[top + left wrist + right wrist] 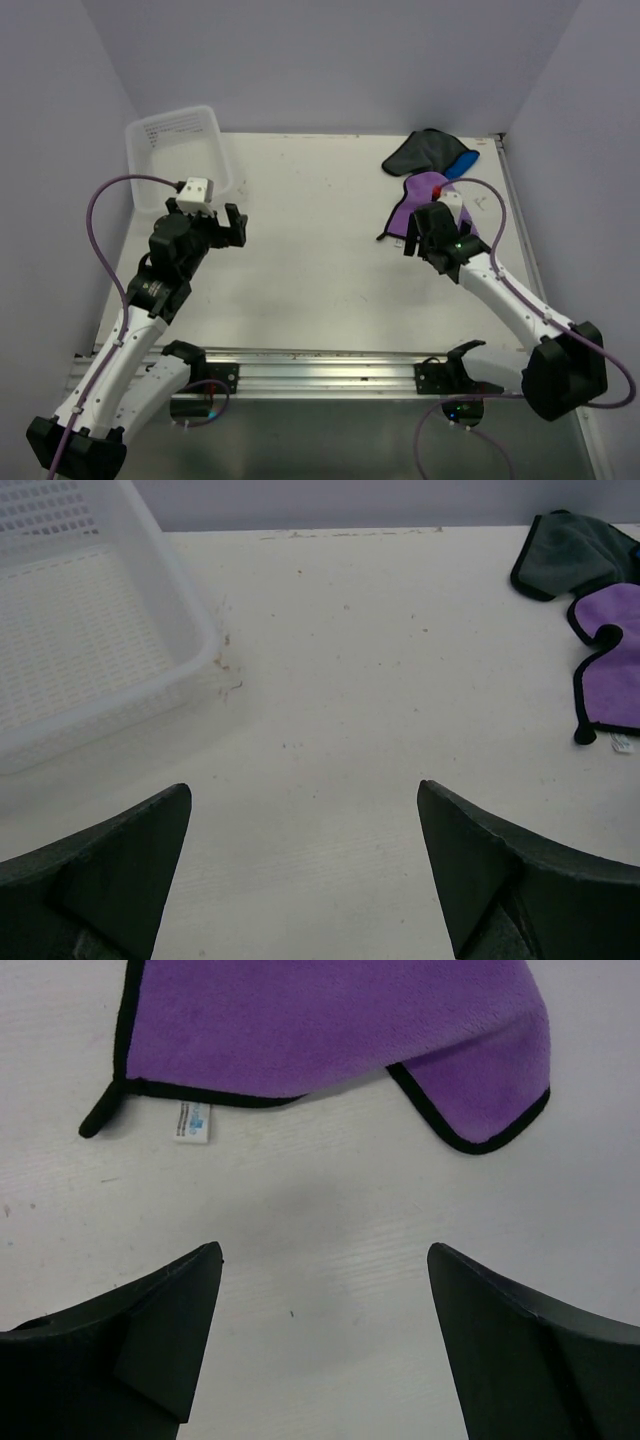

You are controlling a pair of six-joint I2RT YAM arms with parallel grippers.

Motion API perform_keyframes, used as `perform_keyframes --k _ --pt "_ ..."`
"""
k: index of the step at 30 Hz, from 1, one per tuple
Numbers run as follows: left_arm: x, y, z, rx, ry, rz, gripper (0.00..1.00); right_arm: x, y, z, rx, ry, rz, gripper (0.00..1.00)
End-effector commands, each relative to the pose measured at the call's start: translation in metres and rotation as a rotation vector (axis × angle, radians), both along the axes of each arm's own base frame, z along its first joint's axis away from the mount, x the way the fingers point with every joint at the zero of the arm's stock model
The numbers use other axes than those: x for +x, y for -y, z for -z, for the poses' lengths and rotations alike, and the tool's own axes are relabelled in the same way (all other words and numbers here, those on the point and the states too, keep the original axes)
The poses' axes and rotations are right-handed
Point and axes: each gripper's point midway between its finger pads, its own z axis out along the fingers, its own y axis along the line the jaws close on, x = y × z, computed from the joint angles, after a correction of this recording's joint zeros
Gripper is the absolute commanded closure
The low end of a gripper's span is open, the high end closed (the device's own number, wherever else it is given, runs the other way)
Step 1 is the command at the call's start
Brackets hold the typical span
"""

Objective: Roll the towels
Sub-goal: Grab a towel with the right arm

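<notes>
three towels, top view: bunched at the far right of the table [320, 250]; the dark grey towel [422, 150] lies farthest back, the blue towel [463, 163] shows at its right edge, and the purple towel [413, 207] is nearest the arms, touching both.
clear tub, top view: the clear tub [215, 150] sits at the far left corner.
left gripper, top view: the left gripper [222, 232] has its jaws spread wide and empty, just beside the tub's near right corner.
right gripper, top view: the right gripper [421, 233] is at the purple towel's near edge, jaws spread wide, holding nothing.
left wrist view: fingers [110, 870] stand far apart over bare table; tub at upper left; grey and purple towels at the far right, well apart from them.
right wrist view: fingers [150, 1330] stand far apart over bare table; the purple towel lies just beyond, black-trimmed, with its right corner folded over; a white tag [193, 1120] and a black loop [100, 1117] are at its left corner.
</notes>
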Motion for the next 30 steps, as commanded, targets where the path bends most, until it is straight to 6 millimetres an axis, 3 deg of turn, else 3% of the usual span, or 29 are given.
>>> perform_keyframes --k 1,3,6,10,13,15,21,24,30 --pt "-0.001 0.004 -0.010 -0.009 0.017 0.023 0.00 0.024 -0.015 -0.006 -0.047 -0.037 -0.075 0.13" --pt "-0.002 0.004 -0.012 -0.011 0.023 0.025 0.00 0.036 -0.032 0.007 -0.037 -0.078 -0.129 0.16" --pt "-0.004 0.003 -0.015 -0.013 0.033 0.020 0.00 0.061 -0.048 0.002 -0.023 -0.069 -0.160 0.23" --pt "-0.003 0.005 -0.012 -0.016 0.025 0.028 0.00 0.090 -0.077 0.012 -0.012 -0.108 -0.230 0.37" --pt "-0.003 0.007 -0.013 -0.019 0.025 0.043 0.00 0.099 -0.095 0.015 -0.032 -0.129 -0.283 0.39" --pt "-0.004 0.008 -0.013 -0.022 0.027 0.045 0.00 0.099 -0.103 0.031 -0.067 -0.175 -0.306 0.36" --pt "-0.004 0.007 -0.013 -0.022 0.029 0.043 0.00 0.107 -0.111 0.061 -0.094 -0.229 -0.323 0.41" --pt "-0.003 0.009 -0.010 -0.023 0.018 0.048 0.00 0.110 -0.110 0.071 -0.108 -0.246 -0.319 0.49" --pt "-0.002 0.010 -0.008 -0.023 0.013 0.051 0.00 0.117 -0.108 0.077 -0.141 -0.254 -0.313 0.50"
